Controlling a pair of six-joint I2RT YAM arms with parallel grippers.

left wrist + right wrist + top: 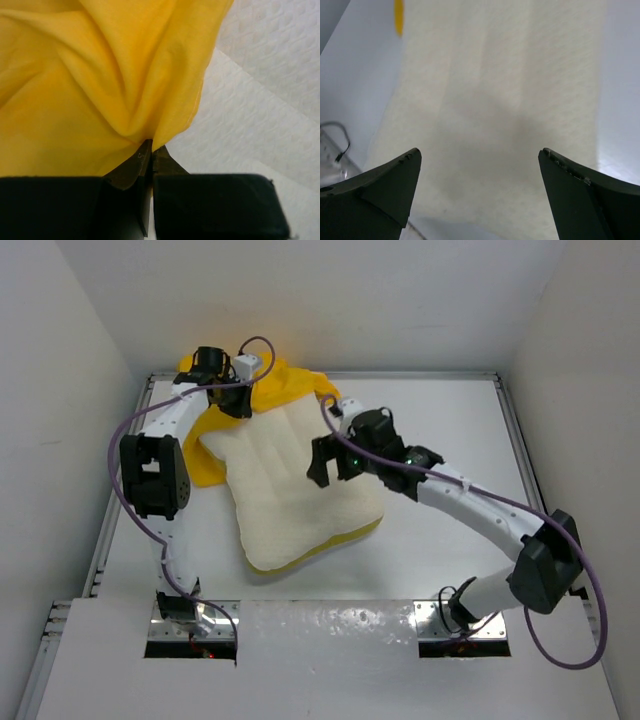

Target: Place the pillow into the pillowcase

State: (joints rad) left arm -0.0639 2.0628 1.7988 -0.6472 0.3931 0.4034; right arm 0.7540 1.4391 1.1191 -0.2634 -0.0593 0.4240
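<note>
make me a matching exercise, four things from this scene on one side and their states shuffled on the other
Things:
1. cream-white dimpled soft pillow
2. bright yellow thin fabric pillowcase
3. left end effector
4. right end effector

States:
A. open, cream surface below it
B. bunched around the pillow's far end
C. shut, pinching yellow fabric
D. mostly uncovered

Pairs: 1-D, 2-B, 3-C, 4-A

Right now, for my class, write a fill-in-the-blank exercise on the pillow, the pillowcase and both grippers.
1. The left gripper is shut on the ____ pillowcase.
2. The right gripper hovers above the pillow with its jaws ____.
3. The pillow's near end lies ____ the pillowcase.
Missing words: yellow; open; outside.
</note>
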